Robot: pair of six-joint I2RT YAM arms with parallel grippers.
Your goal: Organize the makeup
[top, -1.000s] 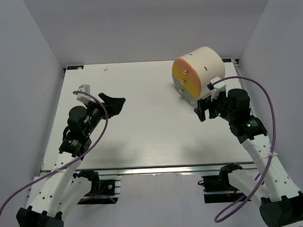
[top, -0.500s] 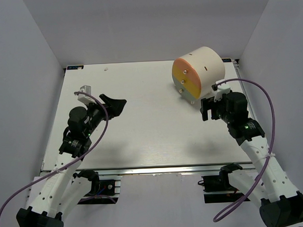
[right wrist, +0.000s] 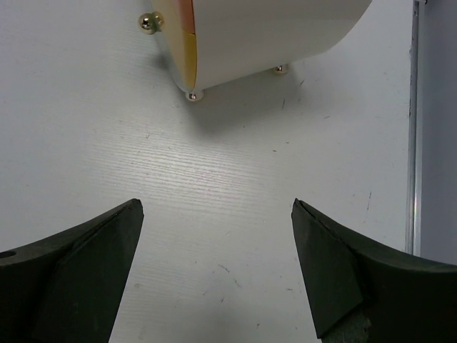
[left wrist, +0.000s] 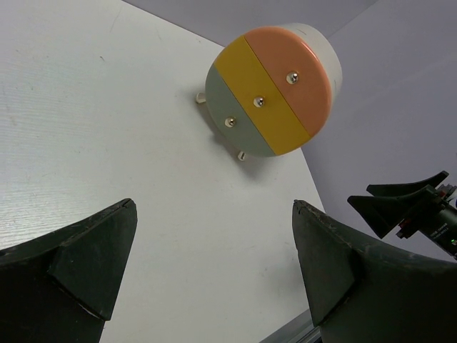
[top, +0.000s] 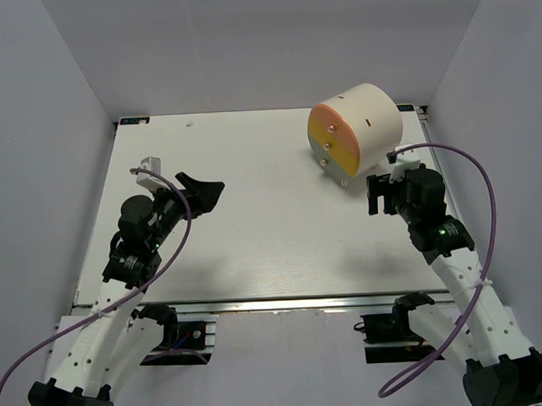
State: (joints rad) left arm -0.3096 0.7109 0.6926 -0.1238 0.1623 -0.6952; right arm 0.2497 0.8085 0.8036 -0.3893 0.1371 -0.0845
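No makeup items show in any view; the lipsticks, compact, pink square and discs are out of view or hidden. My left gripper (top: pixel 204 189) is open and empty above the table's left middle; in the left wrist view (left wrist: pixel 214 204) only bare table lies between its fingers. My right gripper (top: pixel 375 192) is open and empty just in front of and to the right of the cream cylinder. In the right wrist view (right wrist: pixel 216 204) it frames bare table.
The large cream cylinder (top: pixel 362 128) with orange, yellow and grey drawer fronts (left wrist: pixel 268 89) stands on small gold feet at the back right, all drawers shut. Its underside shows in the right wrist view (right wrist: pixel 264 36). The white table (top: pixel 254 239) ends at a metal rail (right wrist: pixel 413 143) on the right.
My right gripper has drawn back to the right, away from the cylinder's front. My left arm has shifted slightly; its gripper stays open.
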